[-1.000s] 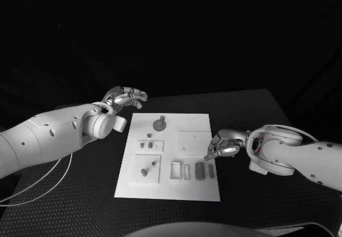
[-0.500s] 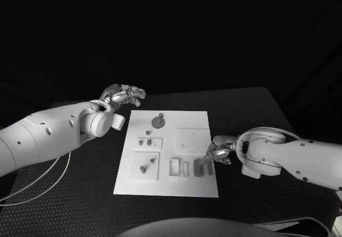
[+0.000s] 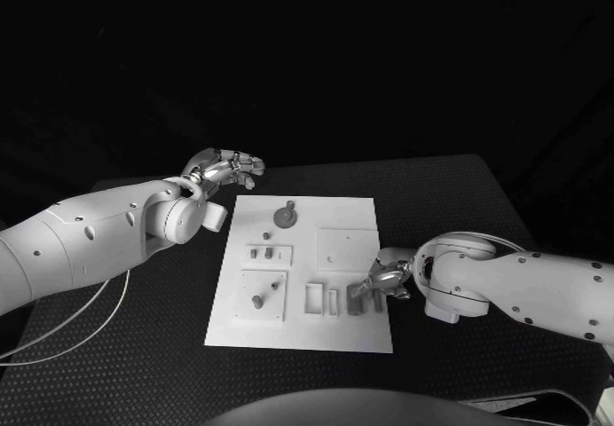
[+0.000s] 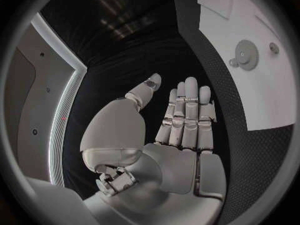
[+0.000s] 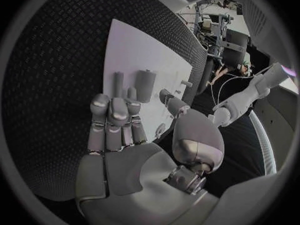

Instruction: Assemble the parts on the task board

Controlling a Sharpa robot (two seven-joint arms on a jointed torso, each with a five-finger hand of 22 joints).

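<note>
Head view shows the right hand (image 3: 384,282) has moved down the task board (image 3: 347,215) right edge to two grey bar parts (image 3: 357,303) near the front-right corner, fingers extended, grasping nothing; left hand (image 3: 225,168) stays released off the far-left corner, so a pick appears imminent

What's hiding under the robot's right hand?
The right hand hovers over the task board's near right corner, above two dark upright parts beside it. Whatever lies directly beneath its fingers is covered, so I cannot tell if it touches anything.

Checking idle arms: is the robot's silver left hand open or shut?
Open. The silver left hand holds nothing, fingers straight and thumb apart, above the black table beside the white task board.
</note>
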